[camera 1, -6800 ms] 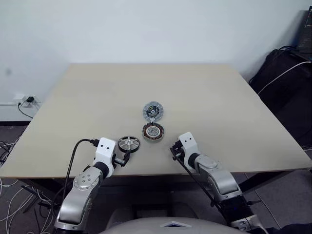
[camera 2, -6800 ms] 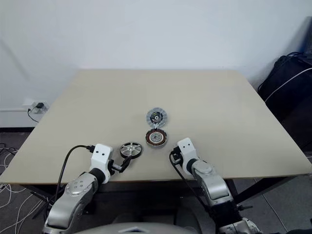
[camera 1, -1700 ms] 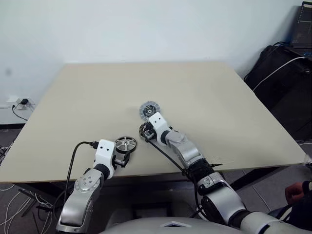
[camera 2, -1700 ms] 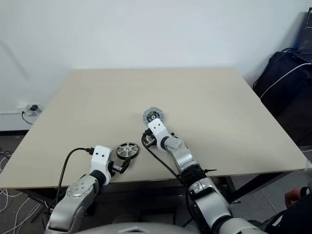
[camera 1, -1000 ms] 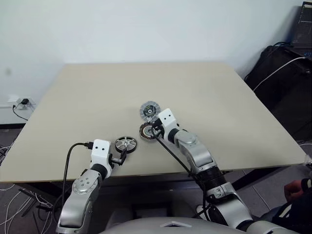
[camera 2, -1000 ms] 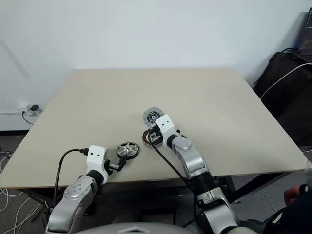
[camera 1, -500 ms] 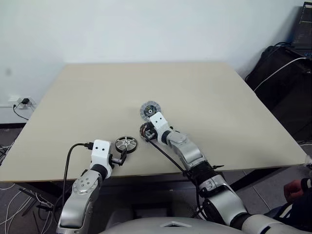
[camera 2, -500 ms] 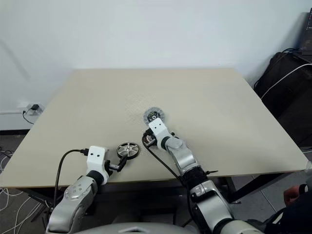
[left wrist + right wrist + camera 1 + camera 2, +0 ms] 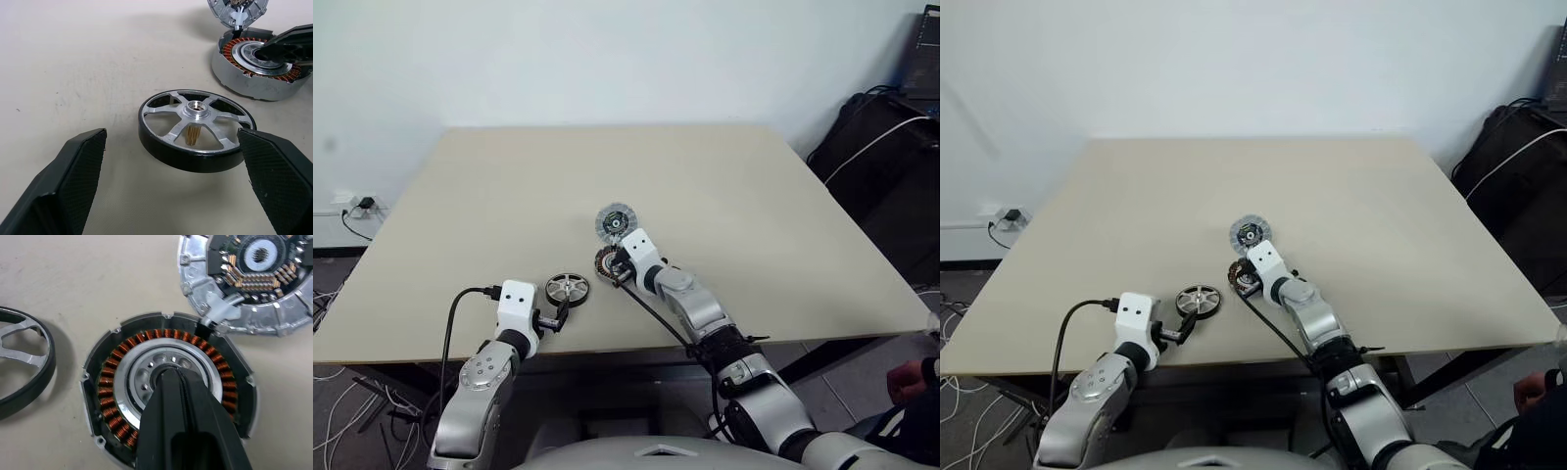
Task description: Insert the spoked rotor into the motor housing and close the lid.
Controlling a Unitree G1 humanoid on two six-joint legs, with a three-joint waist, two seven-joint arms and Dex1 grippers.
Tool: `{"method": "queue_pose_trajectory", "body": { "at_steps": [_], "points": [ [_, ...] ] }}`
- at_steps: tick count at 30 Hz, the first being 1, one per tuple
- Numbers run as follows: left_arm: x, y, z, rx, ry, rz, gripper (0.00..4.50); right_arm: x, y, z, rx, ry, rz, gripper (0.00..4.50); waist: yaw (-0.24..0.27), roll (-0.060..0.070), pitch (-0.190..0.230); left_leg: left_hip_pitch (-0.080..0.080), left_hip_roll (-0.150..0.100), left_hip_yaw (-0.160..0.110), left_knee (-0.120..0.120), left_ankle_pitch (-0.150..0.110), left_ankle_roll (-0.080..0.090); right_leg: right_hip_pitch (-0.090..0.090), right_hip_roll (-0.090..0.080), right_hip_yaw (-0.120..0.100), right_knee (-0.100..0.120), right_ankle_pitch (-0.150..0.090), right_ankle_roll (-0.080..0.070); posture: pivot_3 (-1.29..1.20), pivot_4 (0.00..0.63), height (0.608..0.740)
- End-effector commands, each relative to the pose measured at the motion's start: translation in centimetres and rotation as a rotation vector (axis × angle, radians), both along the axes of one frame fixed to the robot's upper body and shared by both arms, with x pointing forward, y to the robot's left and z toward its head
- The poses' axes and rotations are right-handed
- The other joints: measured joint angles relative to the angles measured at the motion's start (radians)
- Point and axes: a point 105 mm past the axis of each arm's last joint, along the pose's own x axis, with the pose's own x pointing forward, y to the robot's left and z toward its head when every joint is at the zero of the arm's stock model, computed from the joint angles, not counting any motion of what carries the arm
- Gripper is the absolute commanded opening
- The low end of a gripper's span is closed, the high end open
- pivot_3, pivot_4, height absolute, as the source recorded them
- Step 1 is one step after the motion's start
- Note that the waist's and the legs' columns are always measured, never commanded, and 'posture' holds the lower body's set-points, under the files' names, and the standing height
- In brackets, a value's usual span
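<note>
1. Spoked rotor (image 9: 196, 128) flat on worktop (image 9: 509, 196), directly ahead, between wide-open, empty left end effector (image 9: 171, 186) fingers.
2. Motor housing (image 9: 168, 382) just beyond; closed right end effector (image 9: 171, 374) at its centre, holding nothing.

The scene is evenly and brightly lit, apparently from overhead. Soft, faint shadows are cast on the worktop (image 9: 509, 196). Mild glare is seen on the spoked rotor (image 9: 197, 128). The left gripper's (image 9: 173, 161) nearest finger surfaces are slightly blurred.
</note>
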Motion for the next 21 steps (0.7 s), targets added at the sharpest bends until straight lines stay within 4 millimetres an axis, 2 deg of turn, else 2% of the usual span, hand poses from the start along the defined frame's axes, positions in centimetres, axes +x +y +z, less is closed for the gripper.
{"method": "queue_pose_trajectory", "body": {
  "at_steps": [1,6,9,12,15,21],
  "points": [
    [0.6,-0.2,1.5,-0.021,-0.075,0.01,4.5,0.7,0.4,4.3,0.125,-0.123,-0.01,0.02,0.0,0.0,0.0,0.0,0.0,0.0,0.0,0.0,0.0,0.0,0.0,0.0,0.0,0.0,0.0,0.0,0.0,0.74],
    [1.0,0.9,2.5,-0.036,-0.146,0.105,4.5,0.0,-0.3,6.4,0.192,-0.198,-0.019,0.02,0.002,0.0,0.0,0.0,0.001,0.0,0.0,-0.001,0.001,0.0,0.0,0.0,0.0,0.0,0.0,0.0,0.0,0.74],
    [1.4,1.8,3.3,0.018,-0.244,0.173,4.5,-1.0,-1.0,7.2,0.202,-0.263,-0.012,0.02,0.005,0.0,0.0,0.0,0.001,-0.001,0.0,-0.002,0.004,0.0,0.0,0.0,-0.001,0.0,0.0,0.0,0.0,0.74],
    [1.3,1.7,2.8,0.01,-0.231,0.17,4.5,-2.0,-1.7,6.0,0.17,-0.209,-0.003,0.02,0.005,0.0,0.0,0.0,0.001,0.0,0.0,-0.003,0.005,0.0,0.0,0.0,-0.001,0.0,0.0,0.0,0.0,0.74],
    [1.3,1.1,2.2,-0.026,-0.196,0.135,4.5,-2.0,-1.9,4.7,0.102,-0.17,-0.006,0.02,0.002,-0.001,0.0,0.0,-0.001,0.001,0.0,-0.003,0.005,0.001,0.0,0.0,0.0,0.0,0.0,0.0,0.0,0.74],
    [1.5,0.3,2.2,-0.043,-0.186,0.083,4.5,0.0,-0.7,3.5,0.03,-0.145,-0.028,0.02,0.0,-0.001,0.0,0.001,-0.002,0.0,0.0,-0.002,0.003,0.0,0.002,0.0,0.001,0.0,-0.001,0.0,0.0,0.74]
  ]
}}
